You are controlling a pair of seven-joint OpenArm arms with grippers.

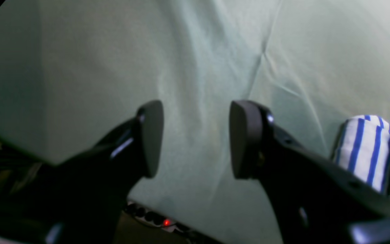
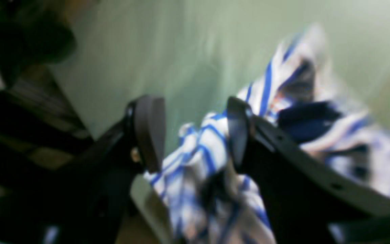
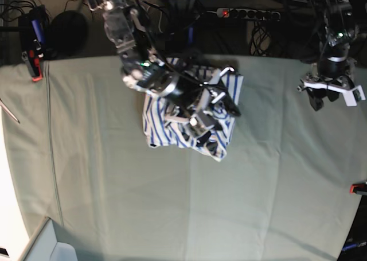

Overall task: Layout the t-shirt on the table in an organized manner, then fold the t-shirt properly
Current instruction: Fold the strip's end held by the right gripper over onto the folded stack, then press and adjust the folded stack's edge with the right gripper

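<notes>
Clearly no readable writing anywhere; only a dark navy label patch (image 2: 308,123), blurred, on the t-shirt (image 3: 189,109). Lies crumpled in a heap toward the far middle of the table (image 3: 172,198). Right gripper (image 2: 195,134) over the heap, jaws parted, striped cloth between them, grip uncertain. Left gripper (image 1: 196,139) spread wide, holding nothing, off near the table's edge.

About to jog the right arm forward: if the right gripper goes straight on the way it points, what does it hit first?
Most likely the t-shirt: the right gripper has open fingers with bunched striped fabric just ahead between them. The view is blurred, so depth is uncertain.
</notes>
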